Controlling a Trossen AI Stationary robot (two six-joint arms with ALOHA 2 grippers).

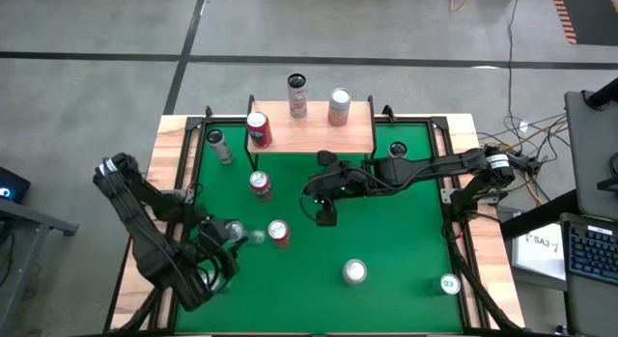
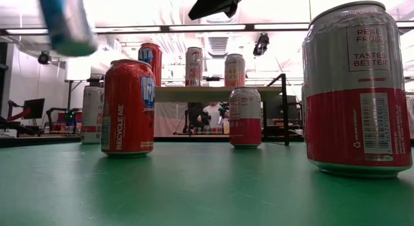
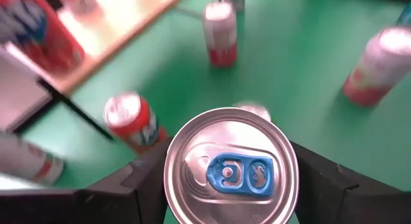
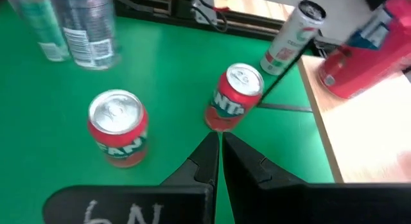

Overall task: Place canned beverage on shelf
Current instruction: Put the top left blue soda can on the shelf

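Note:
My left gripper [image 1: 235,237] is at the table's near left, shut on a canned beverage [image 3: 231,169] with a silver top and blue tab. In the low view this can [image 2: 65,22] is blue and hangs high above the green table. The shelf [image 1: 319,139], a light wood top on black legs, stands at the far edge. It carries a red can [image 1: 258,129], a tall slim can [image 1: 297,96] and a pale can [image 1: 338,107]. My right gripper [image 1: 326,216] hovers shut over the table's middle, holding nothing. My left gripper pinches the canned beverage between its two fingers [image 3: 138,185], one on each side of the can's wall just below the top rim [image 3: 172,179]. The can is lifted clear of the table, slightly tilted, its top toward the wrist.
On the green table stand two red cans [image 1: 278,233] [image 1: 260,184], a slim can [image 1: 220,146] left of the shelf, a pink-and-silver can [image 1: 354,271] and a green can [image 1: 449,284] at the near right. A wooden border [image 1: 174,173] frames the table.

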